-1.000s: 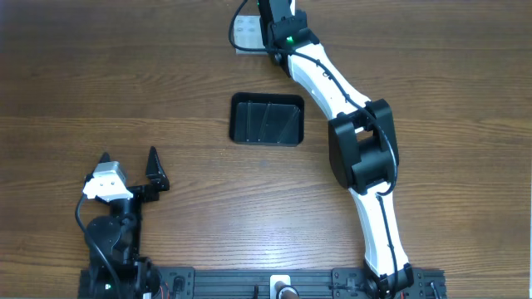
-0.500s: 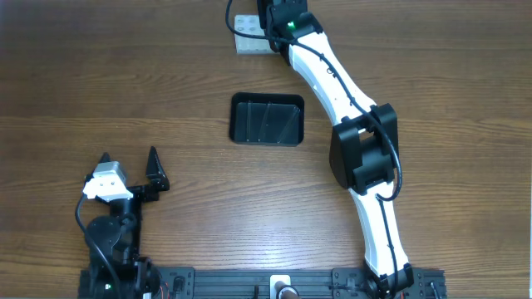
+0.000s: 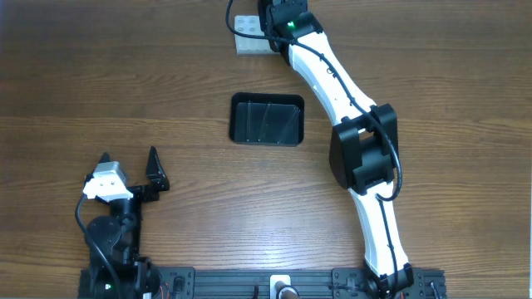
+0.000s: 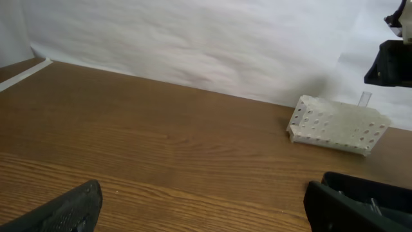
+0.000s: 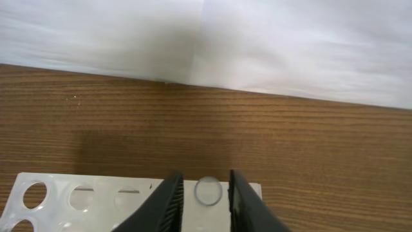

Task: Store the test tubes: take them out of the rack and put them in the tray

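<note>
Wood-grain surface [image 3: 125,100] all round, and at centre frame of the top view the black tray [image 3: 233,121] shows faint clear streaks, stored tubes by the look of it. At the top of that frame sits the white rack [image 3: 248,37], its visible holes empty bar one! Lower left, the left pincer [image 3: 128,155] gapes wide. Up top, the right pincer [image 5: 205,183] hovers above that one upright test tube [image 5: 207,191], jaws narrow, not quite touching. Likely one last pull and drop to go.
</note>
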You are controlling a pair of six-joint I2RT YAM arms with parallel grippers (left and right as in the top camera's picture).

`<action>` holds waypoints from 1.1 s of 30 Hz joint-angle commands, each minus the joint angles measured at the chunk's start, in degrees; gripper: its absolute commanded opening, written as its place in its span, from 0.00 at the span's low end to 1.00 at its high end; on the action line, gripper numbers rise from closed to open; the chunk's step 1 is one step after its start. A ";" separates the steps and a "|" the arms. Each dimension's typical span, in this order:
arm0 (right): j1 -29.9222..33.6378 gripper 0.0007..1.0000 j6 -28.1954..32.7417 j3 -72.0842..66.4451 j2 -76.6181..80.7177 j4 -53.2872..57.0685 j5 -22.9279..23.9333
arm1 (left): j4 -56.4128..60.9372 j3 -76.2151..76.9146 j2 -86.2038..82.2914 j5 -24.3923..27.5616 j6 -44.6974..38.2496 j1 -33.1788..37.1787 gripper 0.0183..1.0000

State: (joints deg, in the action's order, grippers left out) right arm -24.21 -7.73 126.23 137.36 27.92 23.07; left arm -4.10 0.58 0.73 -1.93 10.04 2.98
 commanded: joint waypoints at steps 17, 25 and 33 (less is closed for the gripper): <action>-0.48 0.57 -0.39 1.16 4.46 0.52 0.35 | 0.02 -0.24 -0.46 -0.48 -0.81 0.24 1.00; -0.48 0.14 -0.37 1.16 4.76 -0.48 0.57 | 0.02 -0.24 -0.46 -0.48 -0.81 0.24 1.00; -0.63 0.13 -0.37 1.18 4.70 -1.18 0.57 | 0.02 -0.24 -0.46 -0.48 -0.81 0.24 1.00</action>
State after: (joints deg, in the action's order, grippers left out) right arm -24.38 -7.70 126.23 141.56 27.33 23.14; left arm -4.10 0.58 0.73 -1.93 10.04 2.98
